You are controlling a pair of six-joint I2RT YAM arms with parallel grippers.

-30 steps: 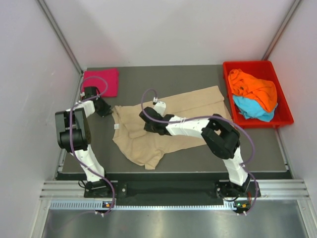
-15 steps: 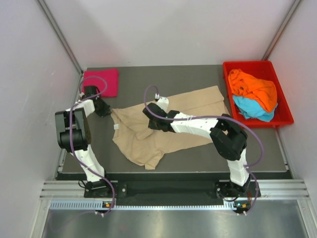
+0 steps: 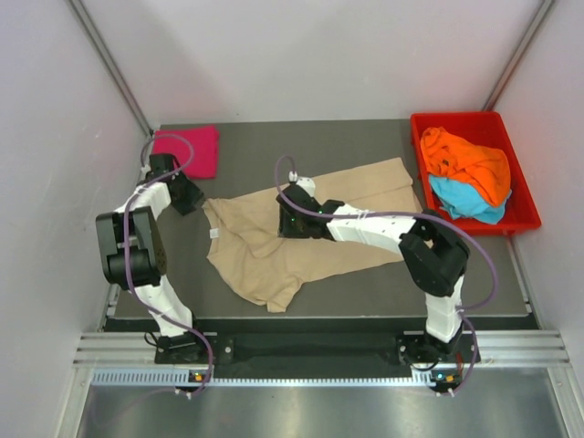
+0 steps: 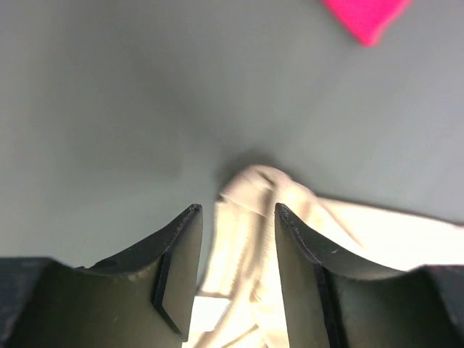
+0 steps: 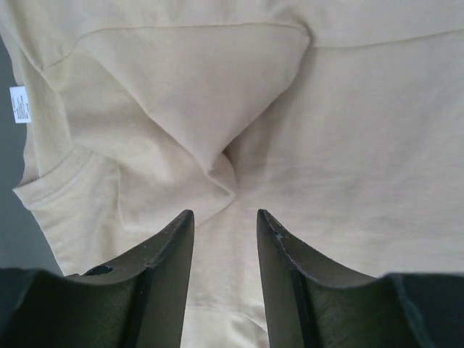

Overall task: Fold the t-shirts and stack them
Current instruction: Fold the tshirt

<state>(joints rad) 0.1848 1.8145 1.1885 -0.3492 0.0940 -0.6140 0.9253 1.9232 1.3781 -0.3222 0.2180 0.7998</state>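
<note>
Grey table (image 3: 365, 283) between pale walls holds the beige t-shirt (image 3: 301, 242); both claws spread, empty.

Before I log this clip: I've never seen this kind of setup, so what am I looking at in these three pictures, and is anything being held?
Two white-and-black robot arms are bolted at the table's near edge. The overhead picture looks down from behind them; the other two come from cameras on each wrist, looking out past that arm's own two fingers.

On the dark grey table a beige cloth t-shirt lies rumpled and partly spread, and a folded magenta-pink t-shirt sits at the far left corner. A red plastic tray on the right holds an orange t-shirt on top of a light blue t-shirt.

The left gripper is at the beige shirt's left edge, with cloth between its parted fingers. The right gripper hovers open over the shirt's middle, above a pinched crease. Nothing looks lifted or clamped.
</note>
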